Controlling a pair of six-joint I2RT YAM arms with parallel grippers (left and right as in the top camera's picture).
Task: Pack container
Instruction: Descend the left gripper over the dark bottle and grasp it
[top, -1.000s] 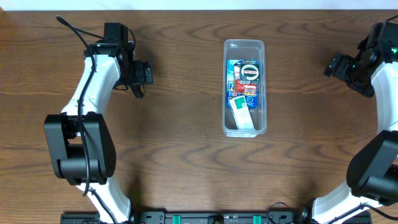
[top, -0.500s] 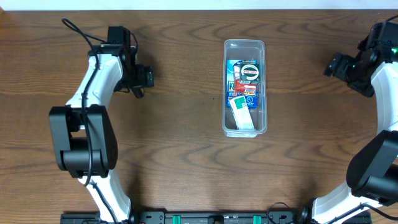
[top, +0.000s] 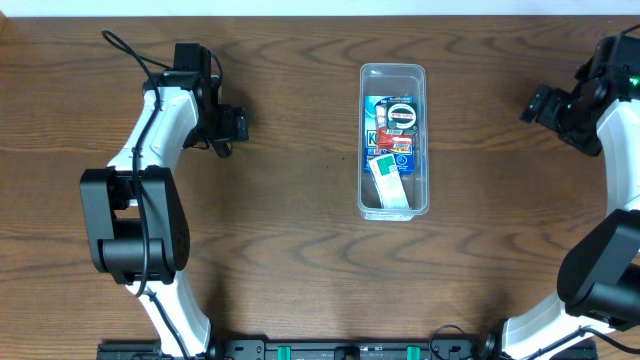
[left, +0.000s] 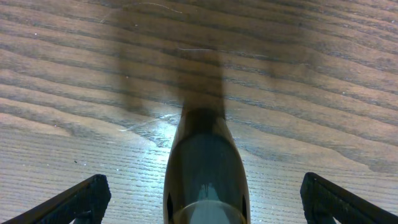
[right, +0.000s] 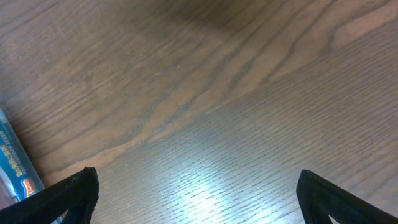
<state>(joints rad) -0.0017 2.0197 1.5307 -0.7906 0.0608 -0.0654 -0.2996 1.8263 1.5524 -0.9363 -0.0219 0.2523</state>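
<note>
Surface: dark wood-grain table (top: 300, 250), with a pale strip along its far edge.
Container (top: 392, 70): clear plastic bin at mid-table, long side running away from the robot, lying flat with no lid on it.
Contents: packets (top: 392, 135) piled inside the container, blue and red ones toward the middle, a white-and-green one (top: 388, 180) at the near end.
Left gripper (top: 232, 125): well to the left of the container, jaws apart, a dark, rounded item between its fingertips (left: 81, 199).
Right gripper (top: 535, 103): well to the right of the container, jaws apart and empty, both tips low in the corners of its wrist view.
Step in hand: likely reaching for another item to pack; I see one loose on the table outside the container.
Next move: calls for grasping the dark item under the left gripper.
Unclear: a rounded dark shape (left: 205, 168) sits centred in the left wrist view; just what item it is, is hard to tell.
Obstacles: nothing lies between either gripper and the container.
</note>
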